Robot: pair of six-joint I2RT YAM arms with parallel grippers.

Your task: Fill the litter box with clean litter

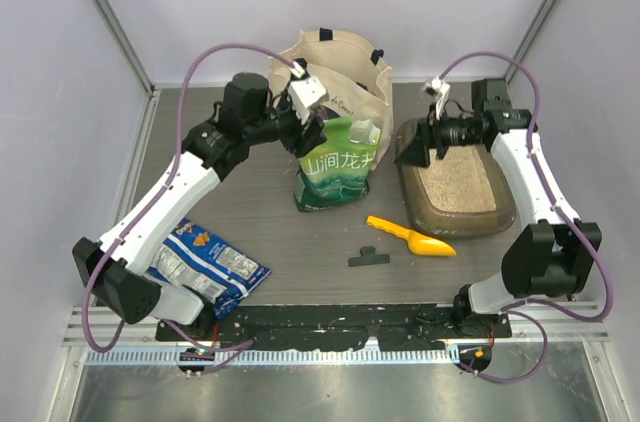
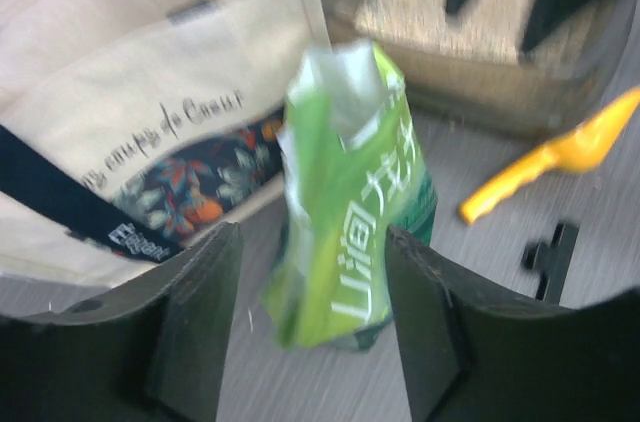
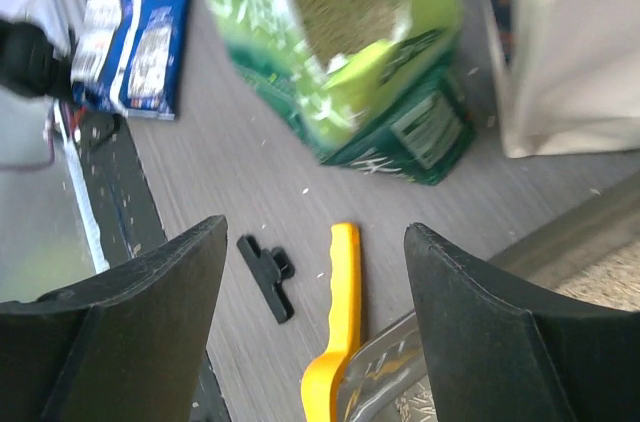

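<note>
The litter box [image 1: 418, 210] sits on the right of the table, with a bed of clean litter [image 1: 458, 185] inside; its wall [image 2: 480, 92] and litter [image 2: 410, 2] also show in the left wrist view. A green-and-white pouch [image 1: 335, 167] stands upright at the centre, its top torn open with granules inside [image 3: 345, 12]. My left gripper [image 1: 310, 132] hovers open by the pouch's upper left, and the pouch [image 2: 350, 212] stands beyond its fingers, free of them. Over the box's left end my right gripper [image 1: 418, 150] is open and empty, with the box corner [image 3: 400, 367] below it.
A cream tote bag [image 1: 330, 67] stands behind the pouch. A yellow scoop [image 1: 410, 237] and a black clip [image 1: 367, 258] lie in front of the box. A blue snack bag [image 1: 205, 267] lies at the front left by the left arm's base.
</note>
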